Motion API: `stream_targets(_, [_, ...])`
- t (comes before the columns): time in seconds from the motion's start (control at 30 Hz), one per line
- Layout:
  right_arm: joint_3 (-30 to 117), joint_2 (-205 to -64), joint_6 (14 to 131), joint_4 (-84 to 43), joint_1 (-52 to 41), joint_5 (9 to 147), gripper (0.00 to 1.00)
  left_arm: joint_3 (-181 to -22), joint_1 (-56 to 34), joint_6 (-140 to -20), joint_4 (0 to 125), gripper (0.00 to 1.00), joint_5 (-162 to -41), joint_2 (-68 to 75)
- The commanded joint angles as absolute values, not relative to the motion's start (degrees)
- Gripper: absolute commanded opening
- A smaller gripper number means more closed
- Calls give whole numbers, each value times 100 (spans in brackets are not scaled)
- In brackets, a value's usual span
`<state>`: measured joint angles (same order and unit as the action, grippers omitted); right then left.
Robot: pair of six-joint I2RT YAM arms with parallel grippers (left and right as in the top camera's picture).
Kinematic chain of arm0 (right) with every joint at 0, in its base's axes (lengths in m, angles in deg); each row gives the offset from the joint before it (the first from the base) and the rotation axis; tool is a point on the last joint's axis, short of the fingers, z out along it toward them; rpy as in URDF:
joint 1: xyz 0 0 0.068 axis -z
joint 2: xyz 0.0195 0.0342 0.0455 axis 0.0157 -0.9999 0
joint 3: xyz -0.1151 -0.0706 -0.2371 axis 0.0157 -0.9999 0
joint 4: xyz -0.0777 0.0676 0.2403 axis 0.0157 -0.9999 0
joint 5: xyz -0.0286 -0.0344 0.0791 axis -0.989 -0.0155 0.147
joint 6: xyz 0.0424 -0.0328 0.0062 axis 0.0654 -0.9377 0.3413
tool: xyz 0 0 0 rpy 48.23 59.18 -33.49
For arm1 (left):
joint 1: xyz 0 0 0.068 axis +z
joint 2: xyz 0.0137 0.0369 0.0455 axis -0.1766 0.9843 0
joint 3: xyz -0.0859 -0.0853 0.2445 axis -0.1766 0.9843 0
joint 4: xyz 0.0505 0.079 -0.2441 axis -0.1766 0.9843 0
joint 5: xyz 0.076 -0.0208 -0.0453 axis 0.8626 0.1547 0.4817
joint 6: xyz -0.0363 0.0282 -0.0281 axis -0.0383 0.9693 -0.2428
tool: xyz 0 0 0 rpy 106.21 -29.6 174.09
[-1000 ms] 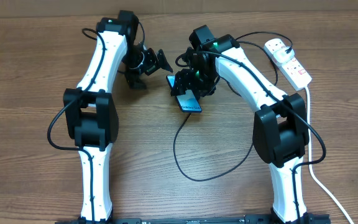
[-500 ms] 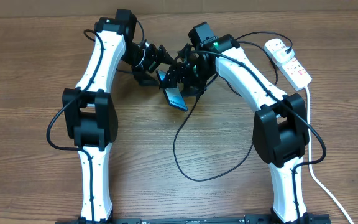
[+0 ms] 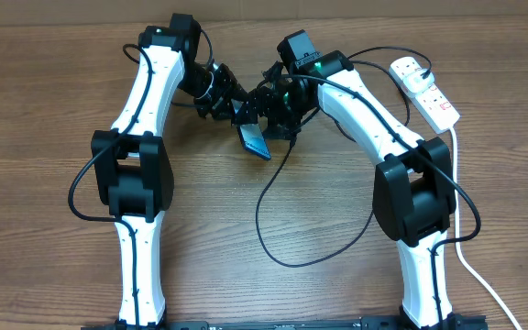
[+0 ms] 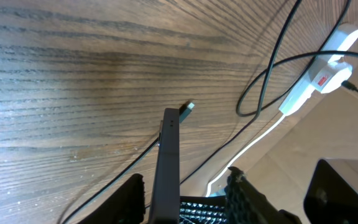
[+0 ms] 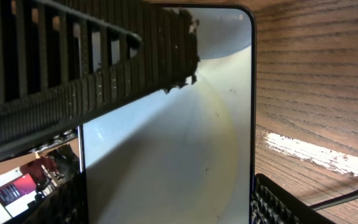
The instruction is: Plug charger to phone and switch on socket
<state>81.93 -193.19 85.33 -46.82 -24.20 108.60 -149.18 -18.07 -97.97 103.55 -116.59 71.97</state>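
My right gripper (image 3: 269, 115) is shut on the phone (image 3: 256, 140), holding it tilted above the table by its long sides. In the right wrist view the phone's pale screen (image 5: 166, 137) fills the space between the fingers. My left gripper (image 3: 238, 108) meets it from the left. In the left wrist view the phone (image 4: 168, 155) stands edge-on between the jaws of the left gripper (image 4: 185, 177); a gap shows on the right side. The charger's black cable (image 3: 273, 247) loops over the table, its connector tip (image 4: 188, 107) lying loose. The socket (image 3: 426, 90) lies far right.
The socket's thick white lead (image 3: 463, 229) runs down the right edge of the table. In the left wrist view, the socket (image 4: 319, 74) and its white lead (image 4: 247, 149) lie beyond the phone. The two arms crowd the back middle of the wooden table (image 3: 44, 137).
The right gripper carried the phone up and left, tilting it. The left gripper swung right to meet it and its jaws narrowed around the phone's edge.
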Motion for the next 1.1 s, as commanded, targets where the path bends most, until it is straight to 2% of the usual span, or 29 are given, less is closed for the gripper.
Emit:
stream_targets(0.0, [8329, -19227, 8581, -4638, -2381, 11066, 50, -15046, -1844, -9814, 10372, 25, -11720, 7188])
stream_targets(0.1, [8329, -19227, 8660, -4638, -2381, 11066, 50, -15046, -1844, -9816, 10372, 7, -11720, 7188])
stream_targets(0.13, [8329, -19227, 8695, -4638, -2379, 11066, 51, -15046, -1844, -9827, 10372, 4, -11720, 7188])
stream_targets(0.17, [8329, -19227, 8708, -4636, -2379, 11068, 58, -15046, -1844, -9838, 10372, 4, -11720, 7188])
stream_targets(0.23, [8329, -19227, 8708, -4643, -2379, 11070, 59, -15046, -1844, -9882, 10370, 4, -11699, 7188])
stream_targets(0.3, [8329, -19227, 8708, -4643, -2379, 11070, 65, -15046, -1844, -9919, 10355, 4, -11692, 7188])
stream_targets(0.37, [8329, -19227, 8706, -4643, -2379, 11210, 89, -15046, -1838, -9919, 10285, 4, -11692, 7188])
stream_targets(0.43, [8329, -19227, 8704, -4645, -2377, 11317, 99, -15046, -1820, -9930, 10235, 4, -11679, 7188])
stream_targets(0.67, [8331, -19227, 8706, -4754, -2193, 11780, 100, -15046, -1567, -9978, 10451, 4, -11963, 7188])
stream_targets(0.9, [8331, -19227, 8400, -5235, -1192, 13354, 100, -15046, -1073, -9939, 11063, 4, -12781, 7188])
stream_targets(1.0, [8331, -19225, 8151, -5705, -792, 12884, 100, -15046, -972, -9565, 11192, 4, -13338, 7188])
stream_targets(1.07, [8331, -19199, 7906, -6317, -519, 11756, 100, -15046, -944, -9206, 11218, 4, -14009, 7188])
